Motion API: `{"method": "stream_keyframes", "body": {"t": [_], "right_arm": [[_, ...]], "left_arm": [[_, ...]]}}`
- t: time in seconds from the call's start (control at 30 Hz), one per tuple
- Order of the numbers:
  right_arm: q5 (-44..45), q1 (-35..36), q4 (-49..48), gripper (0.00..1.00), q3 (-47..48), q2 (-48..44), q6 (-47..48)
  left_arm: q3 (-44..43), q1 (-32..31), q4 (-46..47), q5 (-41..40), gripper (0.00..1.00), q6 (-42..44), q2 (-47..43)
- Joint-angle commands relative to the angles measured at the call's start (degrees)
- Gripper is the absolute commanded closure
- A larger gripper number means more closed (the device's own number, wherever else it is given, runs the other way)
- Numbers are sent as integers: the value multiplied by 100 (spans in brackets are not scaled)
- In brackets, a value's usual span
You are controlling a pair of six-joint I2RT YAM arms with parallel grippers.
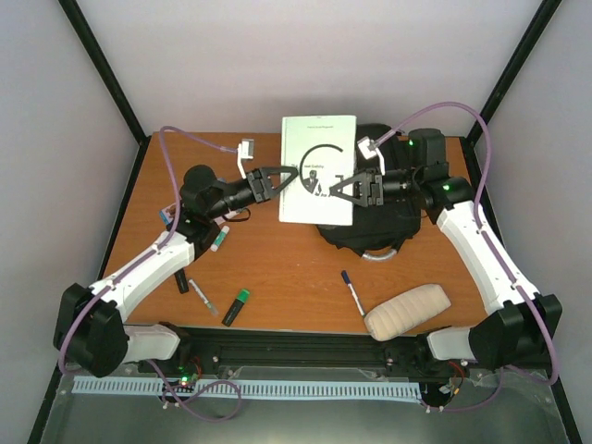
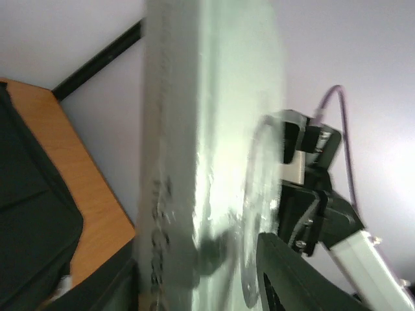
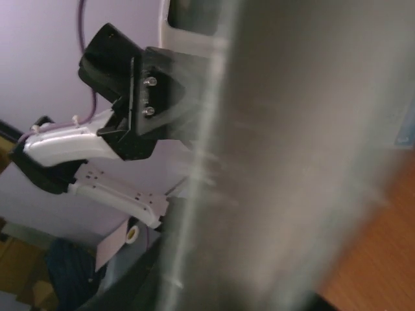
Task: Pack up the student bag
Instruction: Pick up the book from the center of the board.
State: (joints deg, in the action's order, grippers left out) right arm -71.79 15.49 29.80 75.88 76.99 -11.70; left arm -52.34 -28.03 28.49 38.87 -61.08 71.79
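Note:
A white book (image 1: 317, 148) hangs tilted in the air over the student bag (image 1: 370, 236), a black backpack lying at the back right of the table. My left gripper (image 1: 277, 180) is at the book's left edge and my right gripper (image 1: 344, 190) at its lower right part. In the left wrist view the blurred book (image 2: 214, 129) fills the middle, with one black finger (image 2: 285, 272) beside its cover and the bag (image 2: 32, 214) at the left. The right wrist view is mostly blurred book (image 3: 292, 162), which hides my fingers. Neither grip shows clearly.
A cream padded pouch (image 1: 407, 312) lies at the front right, with a blue-capped pen (image 1: 352, 291) beside it. A green highlighter (image 1: 237, 306), a black marker (image 1: 182, 283) and a white marker (image 1: 219, 238) lie near the left arm.

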Motion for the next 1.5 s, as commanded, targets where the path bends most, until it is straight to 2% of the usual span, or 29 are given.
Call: {"method": "stream_keyframes", "body": {"t": [0.0,0.03,0.07,0.17,0.27,0.37,0.53,0.6,0.67,0.77,0.93,1.0,1.07,1.13,1.2,1.27,1.33,1.47], "right_arm": [[104,-83,-328,81,-19,-274,-279],[195,-116,-312,91,-45,-277,-287],[274,-140,-298,96,-77,-281,-282],[400,-146,-207,97,-196,-261,-130],[385,-144,-57,97,-297,-225,123],[344,-146,196,97,-336,-187,420],[463,-145,422,97,-342,-239,718],[458,-302,434,97,-344,-250,737],[419,-367,439,97,-346,-254,738],[311,-469,455,97,-342,-235,742],[291,-509,392,95,-372,-174,669],[288,-534,359,92,-372,-147,616],[252,-555,330,89,-385,-125,579],[165,-555,255,81,-436,-128,526],[24,-556,56,60,-575,-154,370],[-130,-555,-179,46,-761,-206,171],[-223,-555,-424,39,-950,-272,-16],[-341,-555,-575,32,-1199,-377,-154]], "left_arm": [[-260,17,207,-211,46,246,190],[-267,17,203,-205,41,275,220],[-282,17,193,-209,35,316,262],[-462,21,42,-181,22,612,466],[-757,41,-79,2,19,842,760],[-1039,60,-54,286,26,888,1060],[-1112,61,318,436,56,634,1284],[-1063,70,391,433,63,603,1249],[-1007,93,396,446,62,587,1181],[-904,128,376,530,53,590,1005],[-852,131,550,852,66,479,863],[-825,131,648,966,72,367,836],[-802,131,623,990,84,349,792],[-771,131,590,919,93,358,736],[-752,131,592,823,96,308,688],[-714,131,684,664,99,162,647],[-642,140,959,480,99,-165,648],[-635,140,1311,290,99,-544,730]]}}
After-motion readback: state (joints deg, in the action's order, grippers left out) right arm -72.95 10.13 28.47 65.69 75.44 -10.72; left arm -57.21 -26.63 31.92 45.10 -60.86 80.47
